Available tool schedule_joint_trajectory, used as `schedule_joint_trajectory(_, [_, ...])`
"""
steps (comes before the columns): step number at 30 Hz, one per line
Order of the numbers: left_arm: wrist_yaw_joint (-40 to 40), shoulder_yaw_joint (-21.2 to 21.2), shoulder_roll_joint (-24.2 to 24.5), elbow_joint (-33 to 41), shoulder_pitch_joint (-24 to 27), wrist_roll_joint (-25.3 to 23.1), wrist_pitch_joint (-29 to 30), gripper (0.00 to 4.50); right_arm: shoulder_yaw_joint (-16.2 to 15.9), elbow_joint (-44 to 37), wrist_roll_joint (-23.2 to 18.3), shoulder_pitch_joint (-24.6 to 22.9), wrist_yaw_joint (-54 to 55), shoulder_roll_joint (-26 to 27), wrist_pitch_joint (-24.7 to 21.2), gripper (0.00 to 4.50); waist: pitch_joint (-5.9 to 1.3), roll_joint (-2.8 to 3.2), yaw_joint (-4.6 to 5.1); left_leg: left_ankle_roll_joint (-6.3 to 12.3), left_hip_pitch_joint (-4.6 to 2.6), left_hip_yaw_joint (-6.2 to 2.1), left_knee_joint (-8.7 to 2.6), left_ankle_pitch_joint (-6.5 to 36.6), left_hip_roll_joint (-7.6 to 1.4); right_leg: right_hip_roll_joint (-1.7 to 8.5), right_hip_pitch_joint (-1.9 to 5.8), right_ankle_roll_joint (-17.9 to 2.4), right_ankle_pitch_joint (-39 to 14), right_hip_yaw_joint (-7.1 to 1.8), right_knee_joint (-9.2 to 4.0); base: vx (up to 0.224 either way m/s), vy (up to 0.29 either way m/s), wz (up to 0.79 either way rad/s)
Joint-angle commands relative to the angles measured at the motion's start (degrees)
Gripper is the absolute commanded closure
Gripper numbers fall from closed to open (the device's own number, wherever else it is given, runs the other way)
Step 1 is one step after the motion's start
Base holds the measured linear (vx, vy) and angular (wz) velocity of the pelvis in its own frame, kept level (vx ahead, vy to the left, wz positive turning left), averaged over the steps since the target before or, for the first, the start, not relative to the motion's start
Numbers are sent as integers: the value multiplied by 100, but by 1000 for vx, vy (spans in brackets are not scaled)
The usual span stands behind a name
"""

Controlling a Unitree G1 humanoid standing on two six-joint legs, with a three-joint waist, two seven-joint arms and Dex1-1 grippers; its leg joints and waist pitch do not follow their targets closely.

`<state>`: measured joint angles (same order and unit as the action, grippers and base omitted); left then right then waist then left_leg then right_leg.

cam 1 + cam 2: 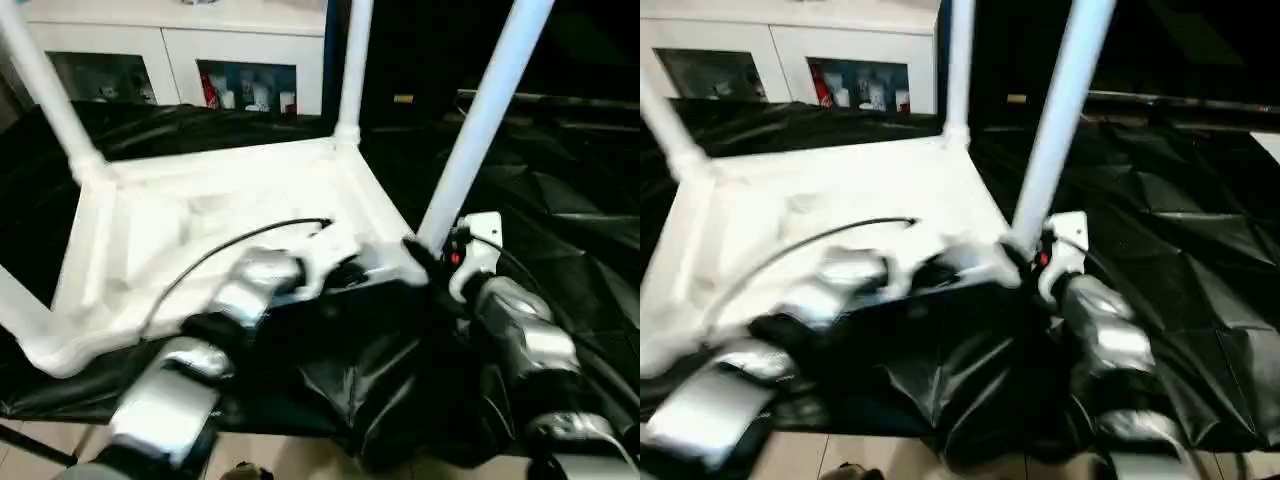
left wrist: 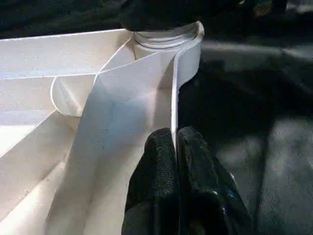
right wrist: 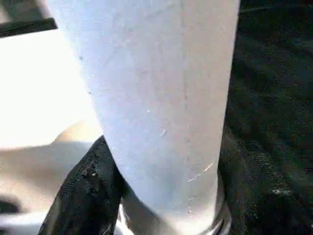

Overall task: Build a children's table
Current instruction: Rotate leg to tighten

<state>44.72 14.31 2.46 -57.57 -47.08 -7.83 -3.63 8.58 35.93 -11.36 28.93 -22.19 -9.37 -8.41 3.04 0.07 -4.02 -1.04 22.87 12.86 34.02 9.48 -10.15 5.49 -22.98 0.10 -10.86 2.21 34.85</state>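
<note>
The white tabletop (image 1: 200,225) lies upside down on the black-draped work table, ribs facing up. White legs rise from its far-left corner (image 1: 40,85), far-right corner (image 1: 350,60) and near-right corner (image 1: 485,120); a fourth leg (image 1: 22,318) shows at the near-left corner. My left gripper (image 2: 174,147) is shut on the tabletop's thin side rim, just short of the near-right socket (image 2: 166,39). My right gripper (image 1: 428,255) is shut around the base of the near-right leg (image 3: 156,98), with a black finger (image 3: 85,196) on each side of it.
A black drape (image 1: 570,190) covers the work table and hangs over its front edge. A white cabinet (image 1: 180,45) with glass doors stands behind. A black cable (image 1: 230,245) arcs over the tabletop from my left forearm. Floor (image 1: 300,455) shows below the front edge.
</note>
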Motion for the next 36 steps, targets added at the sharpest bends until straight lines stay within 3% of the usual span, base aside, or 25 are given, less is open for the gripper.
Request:
schedule_joint_trajectory(1, [-609, -223, -389, -118, -270, 157, -101, 450, -243, 401, 81, -12, 302, 493, -289, 211, -379, -78, 29, 71, -198, -214, -433, 1454, -305, 338, 155, -1116, -1351, -183, -496, 0, 0, 0])
schedule_joint_trajectory(3, [-591, -212, -420, -141, -303, 147, -125, 450, -337, 355, 129, 8, 195, 558, -257, 211, -382, -86, 43, 110, -197, -214, -427, 1456, -295, 344, 166, -1119, -1353, -178, -501, 0, 0, 0])
schedule_joint_trajectory(5, [-549, -206, -418, -222, -360, 119, -205, 450, -476, 253, 199, 19, -45, 555, -171, 155, -376, -78, 40, 168, -194, -219, -430, 1466, -303, 344, 172, -1110, -1335, -175, -505, 0, 0, 0])
schedule_joint_trajectory(9, [-321, -190, -287, -253, -347, 116, -319, 450, -752, 107, 313, 8, -549, 297, -130, 122, -366, -90, 54, 182, -190, -227, -440, 1563, -312, 349, 183, -1096, -1479, -170, -518, 0, 0, 0])
schedule_joint_trajectory(14, [565, -83, 108, 0, -96, 175, -499, 450, -1004, -323, 178, -109, -1803, -337, -329, 105, -376, -112, 39, 386, -145, -218, -411, 1330, -316, 356, 221, -1157, -1137, -178, -477, 0, 0, 0])
schedule_joint_trajectory(16, [1314, -13, 414, 258, 123, 286, -631, 450, -1119, -568, 95, -212, -2570, -746, -446, 105, -377, -109, 15, 468, -134, -216, -395, 1190, -335, 353, 252, -1265, -945, -163, -445, 0, 0, 0])
schedule_joint_trajectory(19, [2336, 102, 880, 702, 462, 478, -660, 450, -1373, -951, -27, -381, -3655, -1339, -555, 105, -389, -85, -13, 575, -149, -193, -376, 1057, -375, 325, 246, -1477, -568, -151, -368, 0, 0, 0])
schedule_joint_trajectory(20, [2535, 127, 985, 796, 530, 515, -679, 450, -1452, -1042, -13, -430, -3869, -1471, -504, 105, -388, -102, -17, 596, -158, -182, -371, 1064, -371, 316, 230, -1497, -553, -149, -374, 0, 0, 0])
schedule_joint_trajectory(25, [3114, 117, 1341, 1227, 779, 715, -594, 450, -1515, -1296, -146, -476, -4389, -1762, -658, 105, -369, -83, -75, 336, -206, -174, -404, 1377, -400, 337, 178, -1500, -1048, -164, -392, 0, 0, 0])
schedule_joint_trajectory(28, [3285, 117, 1447, 1417, 884, 765, -539, 450, -1558, -1359, -155, -490, -4606, -1838, -735, 105, -361, -104, -101, 235, -207, -172, -419, 1413, -400, 340, 170, -1427, -1132, -178, -396, 0, 0, 0])
schedule_joint_trajectory(34, [3333, 91, 1491, 1651, 973, 824, -413, 450, -1624, -1411, -224, -506, -4712, -1859, -822, 142, -376, -105, -114, 239, -197, -171, -400, 1267, -386, 348, 177, -1414, -1012, -179, -377, 0, 0, 0])
schedule_joint_trajectory(36, [3262, 76, 1453, 1638, 956, 826, -408, 450, -1643, -1442, -226, -538, -4683, -1813, -846, 178, -376, -103, -116, 256, -197, -168, -394, 1227, -379, 342, 175, -1412, -977, -179, -379, 0, 0, 0])
